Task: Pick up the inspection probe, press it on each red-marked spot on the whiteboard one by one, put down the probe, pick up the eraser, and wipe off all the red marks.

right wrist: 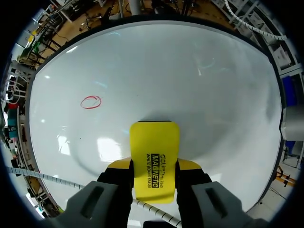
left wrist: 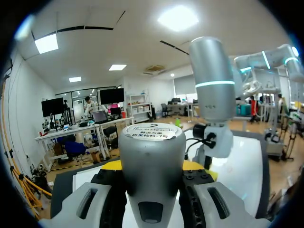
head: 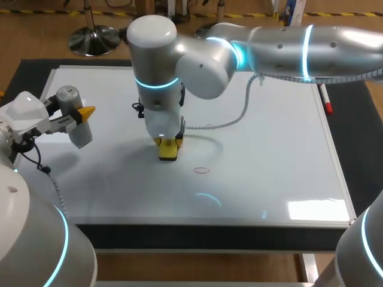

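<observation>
The silver cylindrical probe [left wrist: 152, 156] sits between the fingers of my left gripper [left wrist: 154, 172], which is shut on it. That gripper [head: 81, 119] hangs above the whiteboard's left side with the probe [head: 67, 95] raised off the surface. My right arm reaches in to the board's middle. Its gripper [head: 169, 142] is shut on the yellow eraser [head: 168, 152], whose lower end is down at the whiteboard [head: 269, 161]. In the right wrist view the eraser [right wrist: 155, 142] stands between the yellow tips of the right gripper [right wrist: 154, 166]. One red circle mark [head: 202, 170] [right wrist: 90, 102] lies just beside the eraser.
A red-capped marker [head: 325, 100] lies along the whiteboard's right edge. A white cable [head: 236, 119] loops from my right arm over the board's middle. The board's frame [head: 209, 223] runs along the near side.
</observation>
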